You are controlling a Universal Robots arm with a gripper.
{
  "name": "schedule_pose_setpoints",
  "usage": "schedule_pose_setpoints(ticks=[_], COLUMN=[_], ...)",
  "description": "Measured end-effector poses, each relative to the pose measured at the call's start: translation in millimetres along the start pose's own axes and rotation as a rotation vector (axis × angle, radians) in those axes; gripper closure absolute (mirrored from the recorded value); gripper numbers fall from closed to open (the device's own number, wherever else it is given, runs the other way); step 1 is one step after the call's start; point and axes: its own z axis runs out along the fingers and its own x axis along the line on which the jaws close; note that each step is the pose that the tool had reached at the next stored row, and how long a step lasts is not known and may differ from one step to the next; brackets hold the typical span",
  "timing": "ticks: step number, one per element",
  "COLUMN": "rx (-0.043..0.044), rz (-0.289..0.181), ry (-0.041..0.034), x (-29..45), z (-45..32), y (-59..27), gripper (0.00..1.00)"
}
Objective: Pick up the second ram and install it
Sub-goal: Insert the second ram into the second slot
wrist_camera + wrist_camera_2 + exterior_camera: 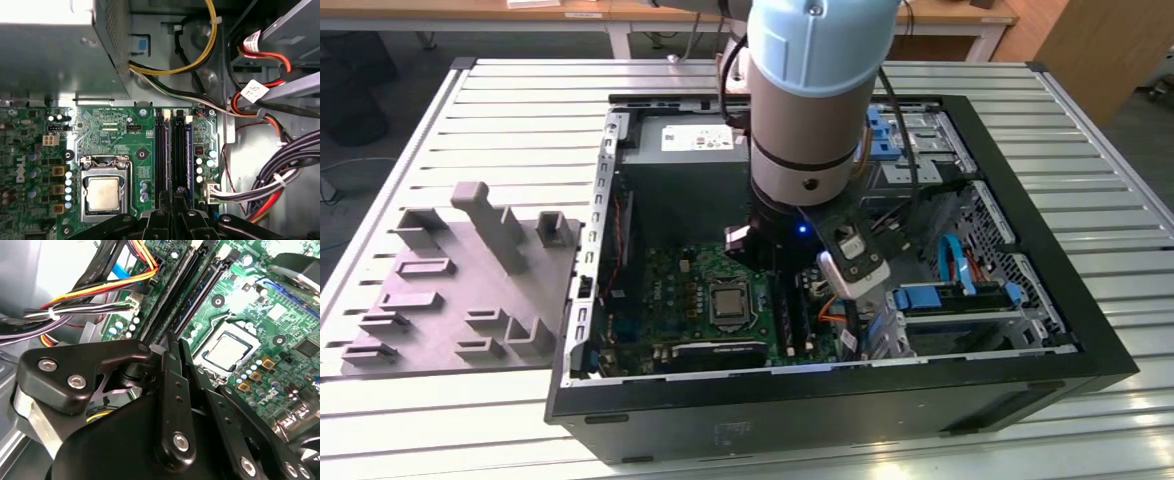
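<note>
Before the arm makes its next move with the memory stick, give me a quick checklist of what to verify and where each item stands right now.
1. Gripper lined up over the memory slots: ok.
2. Memory stick in the gripper: cannot tell.
3. Free slot: ok, the dark slots look empty. The blue slot nearest the cables looks empty too.
4. Cables away from the slots: ok, they lie off the board's edge.
5. Processor socket clear of the gripper: ok, it sits beside the slots.
6. Computer case open on top: ok.
</note>
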Motion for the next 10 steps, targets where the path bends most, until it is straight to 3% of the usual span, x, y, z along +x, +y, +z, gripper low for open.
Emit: schedule_pose_setpoints(ticks=[7, 10], rx=[-0.0001, 0.0], rz=[0.0, 0.0], ry=[0.0, 0.0], x=[0.0, 0.0], z=[-0.3, -0.4], y=[0.0, 0.0], gripper=[0.82, 0.89])
